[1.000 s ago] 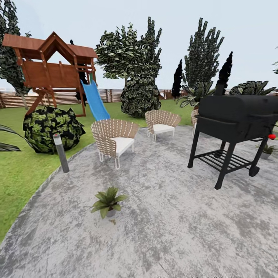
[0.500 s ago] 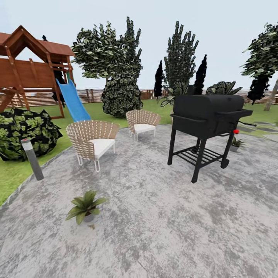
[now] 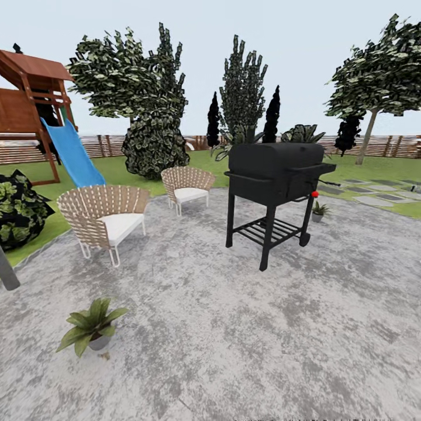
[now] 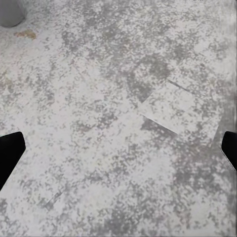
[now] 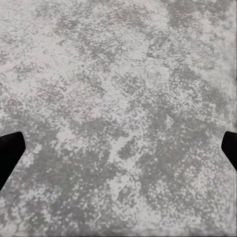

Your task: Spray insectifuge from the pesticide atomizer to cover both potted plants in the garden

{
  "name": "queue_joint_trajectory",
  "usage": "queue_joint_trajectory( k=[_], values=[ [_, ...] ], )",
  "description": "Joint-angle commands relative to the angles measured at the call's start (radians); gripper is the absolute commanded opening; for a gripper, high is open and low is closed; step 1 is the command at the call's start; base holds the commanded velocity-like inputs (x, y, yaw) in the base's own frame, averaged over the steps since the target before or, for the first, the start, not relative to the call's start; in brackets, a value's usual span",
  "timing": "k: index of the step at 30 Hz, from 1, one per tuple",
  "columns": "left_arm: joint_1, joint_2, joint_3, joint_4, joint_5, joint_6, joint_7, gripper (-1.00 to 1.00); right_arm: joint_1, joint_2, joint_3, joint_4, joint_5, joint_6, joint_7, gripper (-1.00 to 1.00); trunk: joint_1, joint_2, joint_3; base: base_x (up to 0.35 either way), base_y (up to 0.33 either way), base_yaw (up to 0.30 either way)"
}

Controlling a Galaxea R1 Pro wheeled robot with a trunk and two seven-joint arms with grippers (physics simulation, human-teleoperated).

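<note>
One potted plant [image 3: 89, 331] with pointed green leaves in a grey pot stands on the grey patio [image 3: 234, 327] at the near left. A second potted plant [image 3: 318, 209] sits farther off, just past the right side of the black grill [image 3: 273, 175]. At the grill's right side shelf a small red top [image 3: 314, 193] shows, apparently the pesticide atomizer; its body is too small to make out. My left gripper [image 4: 118, 153] hangs open over bare paving, with dark fingertips [image 4: 10, 153] at the picture's edges. My right gripper [image 5: 118, 153] is open over paving too.
Two woven chairs [image 3: 105, 219] [image 3: 186, 188] stand left of the grill. A playhouse with a blue slide [image 3: 70, 153], a dark bush [image 3: 17, 207], trees, a slat fence [image 3: 386, 146] and stepping stones [image 3: 374, 196] ring the patio. A grey lamp post [image 3: 7, 272] sits at the left edge.
The head view has swung to the right, so the playhouse, chairs, grill and near plant have all slid leftward in the picture. Nothing in the garden itself moved.
</note>
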Motion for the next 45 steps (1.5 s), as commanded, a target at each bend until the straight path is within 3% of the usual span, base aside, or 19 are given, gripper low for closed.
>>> queue_joint_trajectory(
  k=[1,27,45],
  values=[
    [0.0,0.0,0.0,0.0,0.001,-0.003,-0.001,1.0,-0.001,0.0,0.0,0.001,0.0,-0.003,0.001,1.0,0.0,-0.001,-0.001,0.0,-0.014,-0.27],
    [0.0,0.0,0.003,0.0,0.002,-0.003,-0.001,1.0,-0.001,0.002,0.0,0.001,0.0,-0.003,0.001,1.0,0.0,-0.001,-0.001,0.0,-0.001,-0.27],
    [0.0,0.002,0.003,0.0,0.002,-0.003,0.001,1.0,-0.001,0.002,0.001,0.001,0.0,-0.003,0.001,1.0,0.069,-0.127,-0.054,0.0,0.0,-0.276]
  ],
)
